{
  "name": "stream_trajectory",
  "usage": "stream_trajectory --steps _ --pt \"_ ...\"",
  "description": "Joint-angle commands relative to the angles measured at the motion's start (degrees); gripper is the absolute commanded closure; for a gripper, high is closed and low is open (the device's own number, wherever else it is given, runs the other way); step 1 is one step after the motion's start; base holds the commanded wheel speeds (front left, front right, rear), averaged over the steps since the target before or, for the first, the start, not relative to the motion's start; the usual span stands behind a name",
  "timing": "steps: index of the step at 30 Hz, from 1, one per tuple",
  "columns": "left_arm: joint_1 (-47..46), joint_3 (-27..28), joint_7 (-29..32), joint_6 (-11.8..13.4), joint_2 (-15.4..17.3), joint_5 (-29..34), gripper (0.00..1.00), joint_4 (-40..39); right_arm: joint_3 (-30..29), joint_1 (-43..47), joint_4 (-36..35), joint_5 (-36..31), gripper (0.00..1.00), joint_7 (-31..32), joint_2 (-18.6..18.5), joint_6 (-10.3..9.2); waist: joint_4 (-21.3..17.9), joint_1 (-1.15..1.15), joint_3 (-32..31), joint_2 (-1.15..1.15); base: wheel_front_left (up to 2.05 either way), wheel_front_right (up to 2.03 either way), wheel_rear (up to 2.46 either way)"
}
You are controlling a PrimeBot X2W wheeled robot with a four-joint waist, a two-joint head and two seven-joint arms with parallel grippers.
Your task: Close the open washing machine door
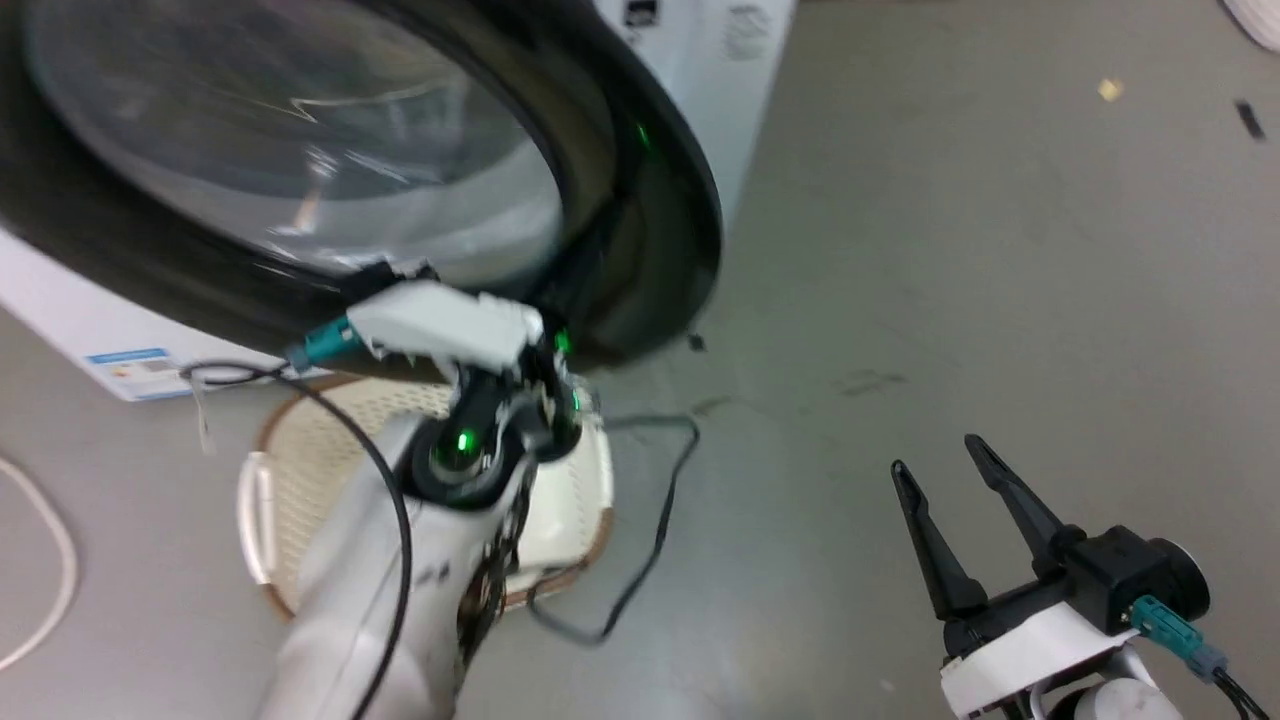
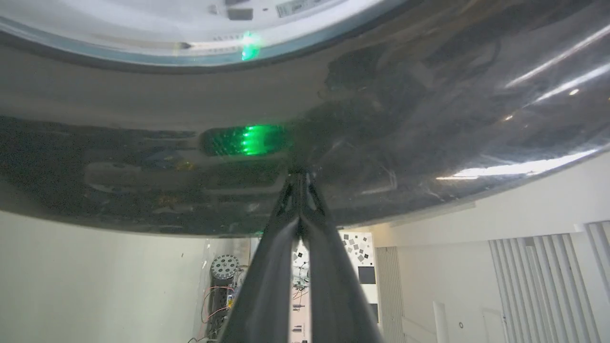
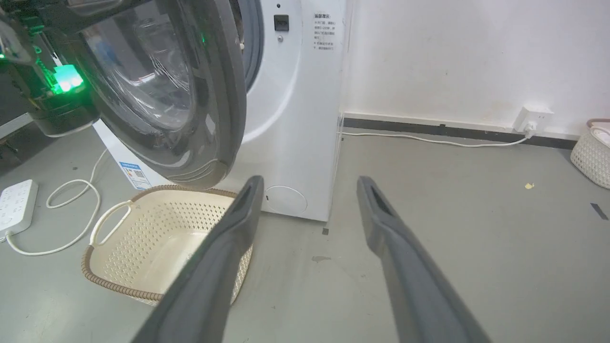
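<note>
Evidently mid-push. The washing machine door [image 3: 209,95] stood partly open, swung out from the white washing machine [image 3: 295,119] at an angle, its lower edge hanging above a cream laundry basket [image 3: 143,238] on the floor [image 1: 950,250].

Left hand [image 2: 299,178]: fingers shut together, nothing held, tips pressed against the glossy black frame of the door below the glass window. From the head view the left wrist sat right under the door's lower rim. Right hand [image 1: 933,452]: fingers spread wide, empty, hovering over bare floor well to the right and away from the door.

Notes on doing the push well (my judgement):
- Contact belonged on the black frame, not the bulging glass; the frame was shiny and curved, so the closed tips could skid. Pressing square to the surface looked safer than pressing at a slant.
- The door swings on an arc, so the hand would have to follow that curve instead of driving straight.
- The basket lay under the door's path; the door appeared to clear its rim, but I could not be sure from where I stood.
- A dark cable [image 1: 660,520] dangled from the left arm near the basket: possible snag.
- A firm final press would probably be needed for the latch to catch. Gap at the latch side was not readable.
</note>
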Motion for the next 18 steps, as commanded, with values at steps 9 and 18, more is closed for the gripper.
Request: stream_trajectory --steps 9,18 --pt "-4.90 -3.63 -2.69 -2.44 0.12 -2.81 1.00 9.51 -0.65 -0.85 0.64 0.20 0.00 -0.26 0.60 0.05 -0.29 -0.01 -0.38 -0.01 0.00 0.00 0.00" --pt "12.75 -5.30 -8.74 -2.66 6.91 9.33 0.00 -7.33 -2.74 2.99 0.21 -1.10 0.00 -0.26 -0.34 0.05 6.67 -0.01 -7.92 -0.01 0.00 0.00 0.00"
